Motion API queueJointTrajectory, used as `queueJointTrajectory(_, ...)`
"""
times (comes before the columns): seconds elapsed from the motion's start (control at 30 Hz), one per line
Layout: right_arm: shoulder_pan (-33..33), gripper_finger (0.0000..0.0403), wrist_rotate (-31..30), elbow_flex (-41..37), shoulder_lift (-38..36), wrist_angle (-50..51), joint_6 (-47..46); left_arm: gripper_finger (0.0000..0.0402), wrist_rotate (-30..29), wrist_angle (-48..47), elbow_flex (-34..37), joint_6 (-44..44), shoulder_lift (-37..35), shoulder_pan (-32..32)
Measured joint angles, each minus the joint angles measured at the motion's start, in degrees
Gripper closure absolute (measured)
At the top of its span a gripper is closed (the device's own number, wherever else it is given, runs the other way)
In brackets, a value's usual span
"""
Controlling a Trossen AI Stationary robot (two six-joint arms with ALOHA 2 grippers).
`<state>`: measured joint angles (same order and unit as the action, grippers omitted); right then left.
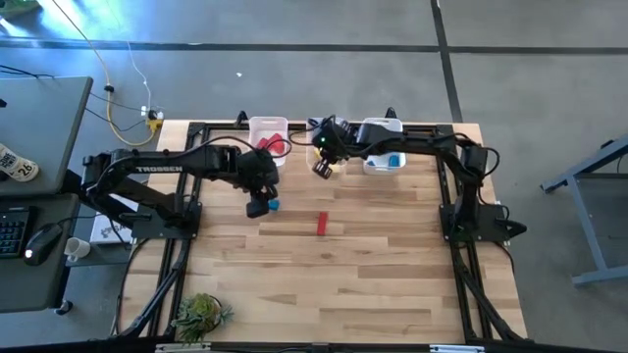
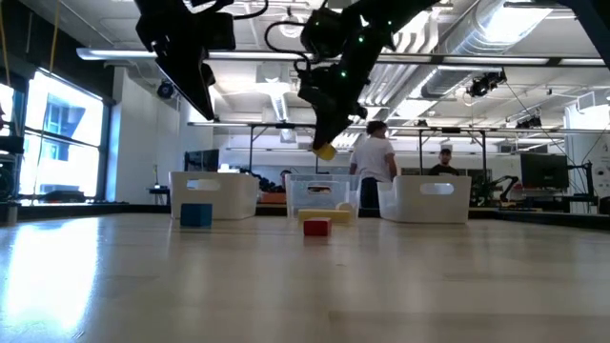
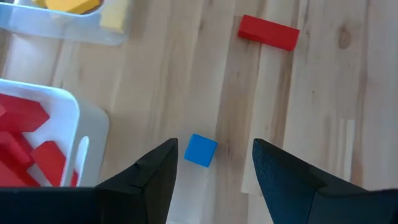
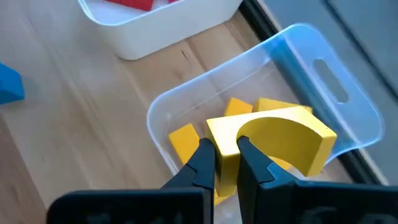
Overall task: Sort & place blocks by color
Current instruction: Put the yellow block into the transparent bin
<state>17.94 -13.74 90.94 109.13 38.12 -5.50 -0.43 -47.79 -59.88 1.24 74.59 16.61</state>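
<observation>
Right tool [image 4: 227, 165]: clenched on a yellow arch block [image 4: 280, 140], hanging above the clear bin [image 4: 323, 74] of yellow blocks.
Drop risk: released off-centre, the arch could strike the bin's rim and tumble onto the counter [image 1: 343, 275].
Left tool [image 3: 214, 171]: released, jaws straddling the blue cube [image 3: 201, 150] from above.
Grasp risk: descending skewed could nudge the cube aside.
Remaining: red bar [image 1: 322, 225] lies loose on the counter.

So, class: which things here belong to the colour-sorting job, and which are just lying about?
Job:
yellow arch block in right gripper
blue block below open left gripper
red block
bins

Lying about:
potted plant
computer mouse
</observation>
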Motion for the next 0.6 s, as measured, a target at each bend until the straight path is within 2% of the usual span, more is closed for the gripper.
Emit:
queueJointTrajectory(0.17, 2.07, 0.0391, 2.76, 0.00, 0.91, 0.26, -0.31, 0.0206, 0.02, -0.22, 0.00, -1.08, 0.00, -2.16)
queueJointTrajectory(0.6, 2.68, 0.0377, 3.10, 0.02, 2.04, 0.32, -1.07, 0.0206, 0.02, -0.68, 0.01, -2.61, 0.00, -5.96)
